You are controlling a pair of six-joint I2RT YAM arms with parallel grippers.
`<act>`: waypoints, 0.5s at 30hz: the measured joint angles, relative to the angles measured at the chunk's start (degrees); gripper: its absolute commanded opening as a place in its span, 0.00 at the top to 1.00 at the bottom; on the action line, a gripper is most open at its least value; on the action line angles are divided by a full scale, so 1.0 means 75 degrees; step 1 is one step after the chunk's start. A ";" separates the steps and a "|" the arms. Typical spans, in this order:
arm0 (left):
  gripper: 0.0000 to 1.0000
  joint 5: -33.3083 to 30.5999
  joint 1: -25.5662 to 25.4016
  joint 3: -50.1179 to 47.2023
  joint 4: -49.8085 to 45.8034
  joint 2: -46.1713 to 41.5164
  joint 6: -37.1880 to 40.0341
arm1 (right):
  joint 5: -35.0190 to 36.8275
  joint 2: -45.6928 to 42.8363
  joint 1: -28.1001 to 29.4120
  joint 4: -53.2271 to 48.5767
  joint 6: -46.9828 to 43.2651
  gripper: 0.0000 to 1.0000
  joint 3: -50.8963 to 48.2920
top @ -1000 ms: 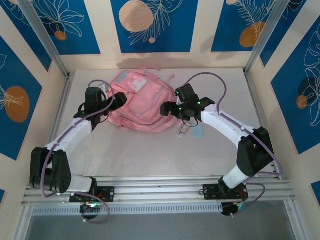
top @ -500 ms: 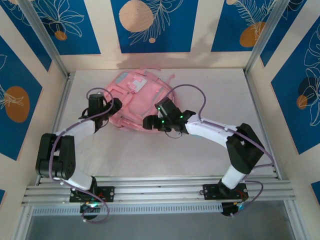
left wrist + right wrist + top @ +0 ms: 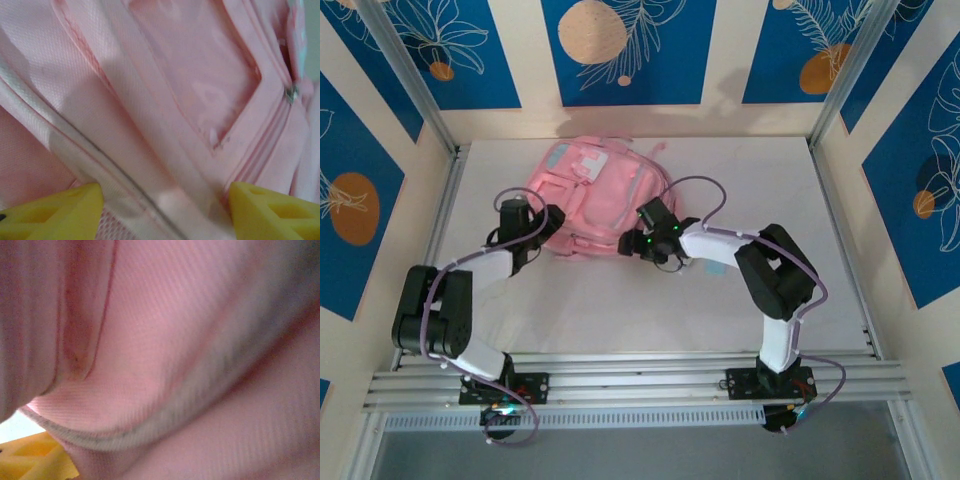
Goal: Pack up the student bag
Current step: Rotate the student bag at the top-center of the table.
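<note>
The student bag [image 3: 598, 190], a soft pink backpack with a white label patch, lies at the back middle of the table. My left gripper [image 3: 549, 221] presses against its left near corner. In the left wrist view its yellow fingertips [image 3: 52, 212] stand wide apart, with a pale-trimmed seam of the student bag [image 3: 150, 100] lying between them. My right gripper [image 3: 631, 243] is pushed into the bag's near edge. The right wrist view is close on pink fabric [image 3: 175, 340] with a grey trim, one yellow finger [image 3: 35, 460] shows at the bottom left, and the other finger is hidden.
A small pale blue item [image 3: 714, 268] lies on the white table [image 3: 620, 310] under the right forearm. Patterned walls and metal posts close in the table on three sides. The rail with both arm bases [image 3: 640, 375] runs along the near edge.
The right gripper has swung left from the bag's right side to its near edge, its elbow folding in. The left arm has drawn in slightly. The bag has shifted a little toward the back.
</note>
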 measured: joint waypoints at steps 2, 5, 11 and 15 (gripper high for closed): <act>0.34 0.0102 -0.0105 -0.0289 0.0125 -0.0195 -0.0172 | 0.0143 0.0093 -0.0294 -0.0108 -0.0140 0.33 0.0297; 0.32 0.0192 -0.0213 -0.0679 0.0093 -0.0472 -0.0431 | 0.0318 0.0181 -0.0609 -0.0128 -0.0268 0.34 0.0691; 0.29 0.0117 -0.0268 -0.0874 0.0006 -0.1096 -0.0819 | 0.0472 -0.0093 -0.0551 -0.0207 -0.0364 0.40 0.0755; 0.29 -0.0213 -0.0268 -0.0874 0.0096 -0.1177 -0.0973 | 0.0458 -0.0595 0.0207 -0.0274 -0.0344 0.46 0.0682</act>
